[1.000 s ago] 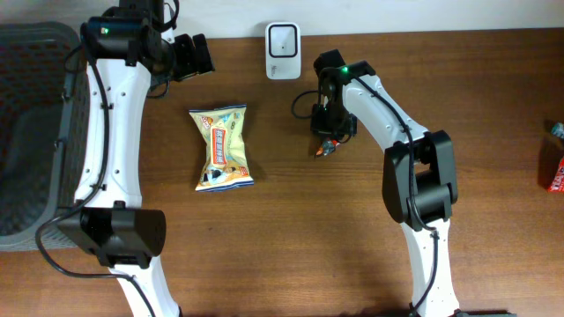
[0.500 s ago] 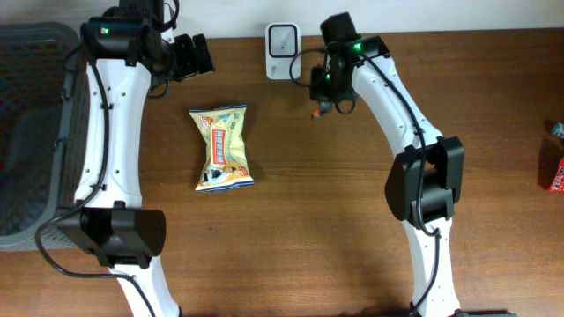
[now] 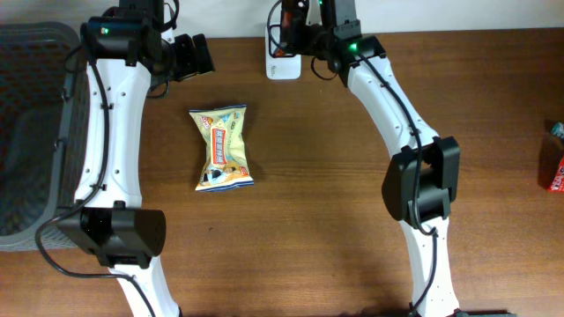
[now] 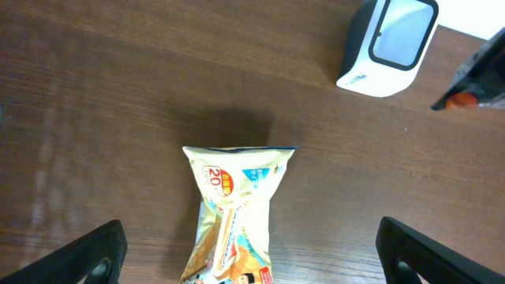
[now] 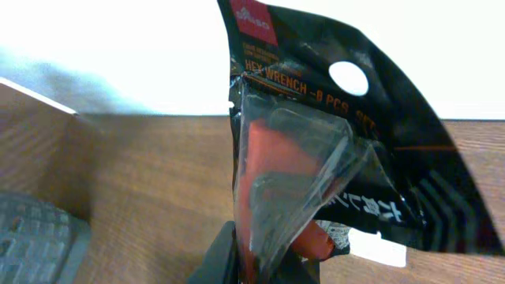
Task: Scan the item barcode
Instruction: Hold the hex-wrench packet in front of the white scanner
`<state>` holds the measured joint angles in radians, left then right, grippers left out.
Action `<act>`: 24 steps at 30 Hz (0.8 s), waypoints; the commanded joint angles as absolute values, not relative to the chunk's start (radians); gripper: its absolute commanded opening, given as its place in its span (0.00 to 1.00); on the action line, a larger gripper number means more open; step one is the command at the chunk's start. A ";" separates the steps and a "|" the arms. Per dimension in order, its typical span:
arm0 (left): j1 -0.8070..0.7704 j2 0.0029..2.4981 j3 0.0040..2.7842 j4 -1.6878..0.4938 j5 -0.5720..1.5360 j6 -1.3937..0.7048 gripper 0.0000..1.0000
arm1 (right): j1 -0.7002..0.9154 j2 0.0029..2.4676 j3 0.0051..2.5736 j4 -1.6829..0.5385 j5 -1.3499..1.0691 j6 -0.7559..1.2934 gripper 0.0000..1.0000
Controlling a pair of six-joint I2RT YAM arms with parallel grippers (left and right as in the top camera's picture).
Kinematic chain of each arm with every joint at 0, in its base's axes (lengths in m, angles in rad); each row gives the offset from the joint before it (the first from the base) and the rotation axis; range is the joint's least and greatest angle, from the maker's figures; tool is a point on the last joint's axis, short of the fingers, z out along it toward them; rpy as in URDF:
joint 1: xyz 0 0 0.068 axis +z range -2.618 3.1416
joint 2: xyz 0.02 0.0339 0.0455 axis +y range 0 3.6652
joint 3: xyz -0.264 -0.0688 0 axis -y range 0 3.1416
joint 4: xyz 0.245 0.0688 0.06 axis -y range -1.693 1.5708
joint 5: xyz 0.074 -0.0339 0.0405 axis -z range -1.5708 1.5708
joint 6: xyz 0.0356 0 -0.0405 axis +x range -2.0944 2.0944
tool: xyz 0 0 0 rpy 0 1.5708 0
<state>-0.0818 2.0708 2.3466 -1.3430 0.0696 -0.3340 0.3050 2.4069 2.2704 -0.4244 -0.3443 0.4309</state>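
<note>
My right gripper [image 3: 298, 28] is shut on a black and clear hex wrench packet [image 5: 331, 150] with a red holder inside. It holds the packet [image 3: 287, 22] at the table's back edge, right over the white scanner [image 3: 282, 67], which it partly covers. The scanner [image 4: 388, 46] faces up in the left wrist view, with the packet's red tip [image 4: 465, 100] beside it. A yellow snack bag [image 3: 223, 147] lies flat left of centre. My left gripper [image 3: 198, 55] hangs open above and behind that bag [image 4: 234, 213], with nothing between its fingers.
A dark grey mesh basket [image 3: 26, 132] fills the left edge of the table. A red packet [image 3: 555, 169] lies at the far right edge. Bare wood spans the middle and front of the table.
My right arm has carried the hex wrench packet from the table's middle back and to the left, ending over the scanner. The left arm and the snack bag have not moved.
</note>
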 commanded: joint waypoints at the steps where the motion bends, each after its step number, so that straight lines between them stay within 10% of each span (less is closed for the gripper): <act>1: -0.076 2.062 2.347 -1.344 0.059 -0.341 0.99 | 0.314 2.454 2.292 -0.392 -0.355 0.500 0.09; 24: -0.076 2.062 2.347 -1.344 0.059 -0.340 0.99 | 0.316 2.500 2.292 -0.363 -0.251 0.649 0.09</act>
